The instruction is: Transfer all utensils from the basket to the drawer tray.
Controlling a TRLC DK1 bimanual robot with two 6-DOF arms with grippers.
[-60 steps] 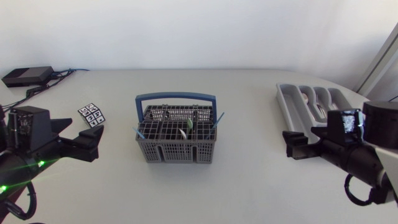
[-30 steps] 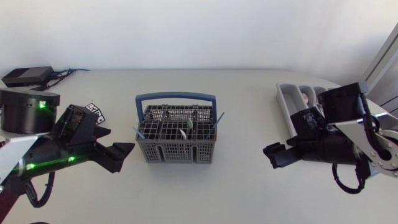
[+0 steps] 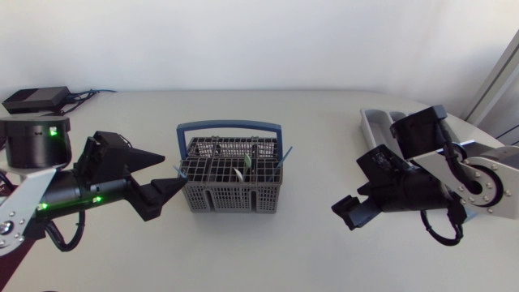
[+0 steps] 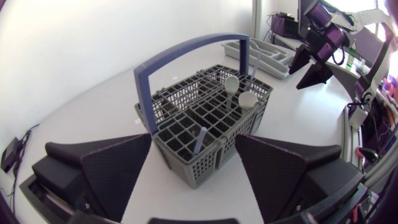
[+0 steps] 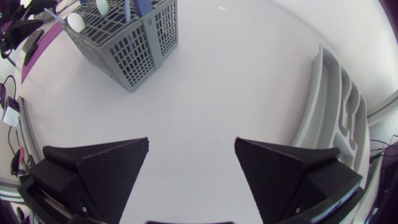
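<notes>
**Both grippers empty, first pick not yet made**

The table (image 3: 324, 122) is carrying everything. The left arm (image 3: 49, 195) is lying low along its left side, and the right arm (image 3: 454, 174) is standing in front of the drawer tray (image 3: 375, 128). The tray is lying at the far right, well apart from the basket (image 3: 231, 199). The basket is sitting upright mid-table with its blue handle (image 3: 229, 126) arching over it.

The left gripper (image 4: 193, 137) is hanging just beside the basket's left end, its fingers spread wide and holding nothing. The right gripper (image 5: 192, 142) is equally wide and empty, over bare table between basket and tray.

All the utensils are standing in the basket: two white spoons (image 4: 231, 83) and a few slim blue handles (image 4: 200, 140).

The left gripper seems to be lining up the first pick. It should be:
- rising above the rim,
- narrowing onto one handle only,
- keeping clear of the arch,
- drawing straight up so the mesh is not snagging and lifting the basket.
</notes>
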